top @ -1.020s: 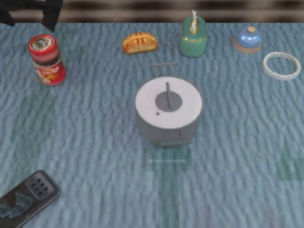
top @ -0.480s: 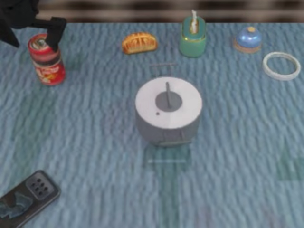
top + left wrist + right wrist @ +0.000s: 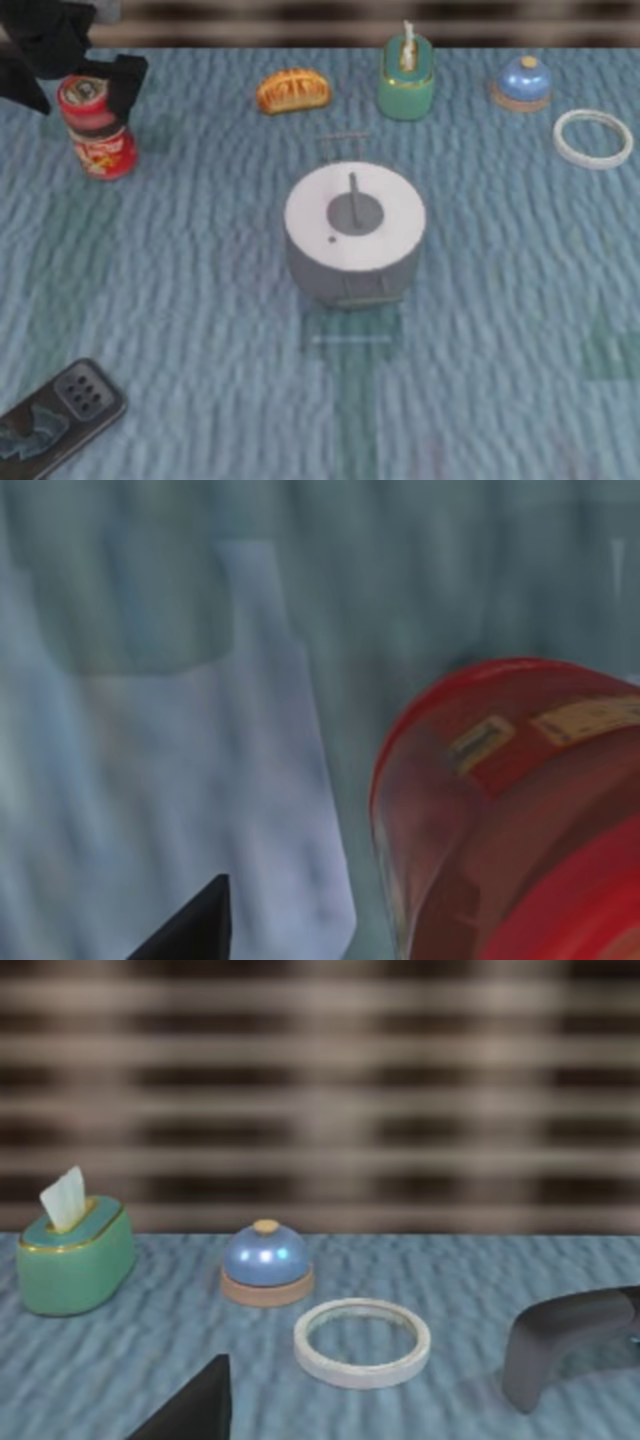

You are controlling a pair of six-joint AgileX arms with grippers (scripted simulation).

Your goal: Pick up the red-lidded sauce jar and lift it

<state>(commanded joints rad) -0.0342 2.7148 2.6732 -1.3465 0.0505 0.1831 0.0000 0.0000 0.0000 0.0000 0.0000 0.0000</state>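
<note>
The red-lidded sauce jar (image 3: pixel 104 148) stands upright at the far left of the blue cloth, its red label facing the front. My left gripper (image 3: pixel 76 84) hangs over it, open, with one dark finger on each side of the lid (image 3: pixel 84 93). In the left wrist view the jar (image 3: pixel 520 810) fills one side at close range, beside one black fingertip (image 3: pixel 195 930). My right arm is outside the top view. Its wrist view shows one black fingertip (image 3: pixel 200 1405), standing wide of the middle with nothing against it.
A white-topped grey cylinder (image 3: pixel 355 235) stands mid-table. Along the back are a bread roll (image 3: pixel 292 90), a green tissue box (image 3: pixel 407 80), a blue bell (image 3: pixel 524 82) and a white tape ring (image 3: pixel 593 138). A dark remote (image 3: pixel 55 415) lies at the front left.
My left gripper has come in from the far-left corner and moved right over the jar, so its fingers now flank the lid. The jar has stayed in place.
</note>
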